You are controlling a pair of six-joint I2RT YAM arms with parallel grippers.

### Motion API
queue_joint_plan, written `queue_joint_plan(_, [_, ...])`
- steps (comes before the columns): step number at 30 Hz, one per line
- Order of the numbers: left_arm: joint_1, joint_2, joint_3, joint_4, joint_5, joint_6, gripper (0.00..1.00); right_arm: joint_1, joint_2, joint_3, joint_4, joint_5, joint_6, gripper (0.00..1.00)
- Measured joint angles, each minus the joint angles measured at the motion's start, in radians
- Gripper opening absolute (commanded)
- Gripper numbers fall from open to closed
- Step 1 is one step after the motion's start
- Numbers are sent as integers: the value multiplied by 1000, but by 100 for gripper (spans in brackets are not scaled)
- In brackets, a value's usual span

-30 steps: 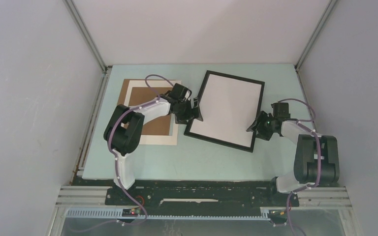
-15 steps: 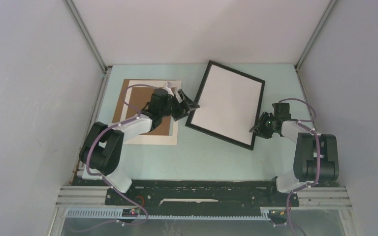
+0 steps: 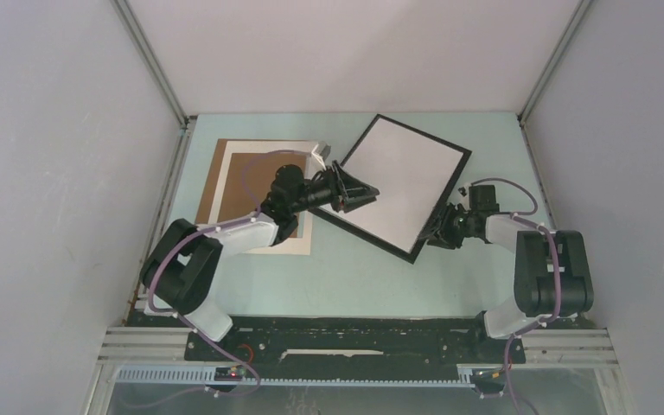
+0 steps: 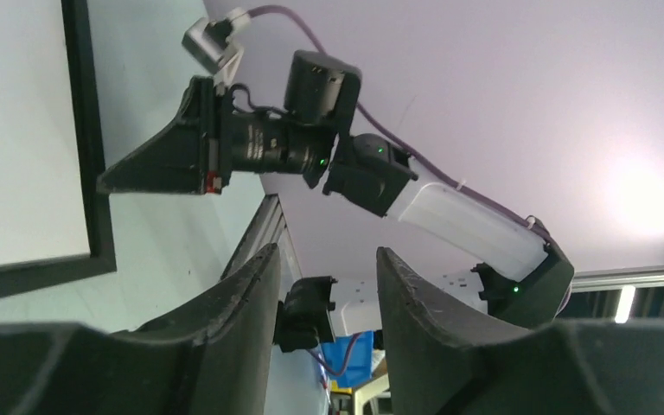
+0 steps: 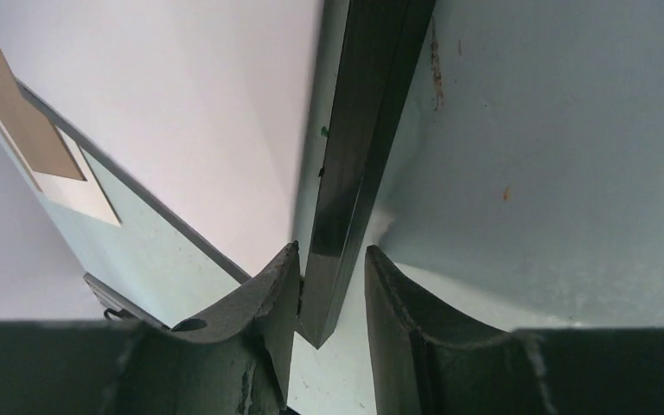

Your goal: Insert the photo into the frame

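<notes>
My black-edged frame lies upper centre in the top view, turned cornerwise, its face plain white. My right tool grips its lower-right edge.

From above, the left arm lies across the brown board and the white mat, covering much of both. The left claw hides a stretch along one edge of the frame. The right claw is too small there to show its grip, and both wrist views cut the frame off, at the top edge on the right wrist and at the left edge on the left wrist.
</notes>
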Motion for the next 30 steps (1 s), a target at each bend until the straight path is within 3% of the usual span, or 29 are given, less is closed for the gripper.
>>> queue_joint_plan(3, [-9,16,-21,-3,25,-18,53,2,2,0,-2,-21,1,41])
queue_joint_plan(7, [15,13,-23,-56,24,15,68,-4,2,0,-16,0,1,52])
queue_joint_plan(9, [30,-5,-19,-163,11,84,75,-3,-9,3,-28,19,0,60])
queue_joint_plan(13, [46,-53,52,-524,-102,311,92,25,-58,10,-66,104,-8,73])
queue_joint_plan(16, [55,-96,119,-741,-238,465,95,60,-91,35,-117,180,-15,77])
queue_joint_plan(21, [102,-84,200,-906,-363,607,95,77,-100,107,-141,185,-18,79])
queue_joint_plan(30, [192,260,452,-1020,-432,719,95,32,-29,143,-126,132,-3,79])
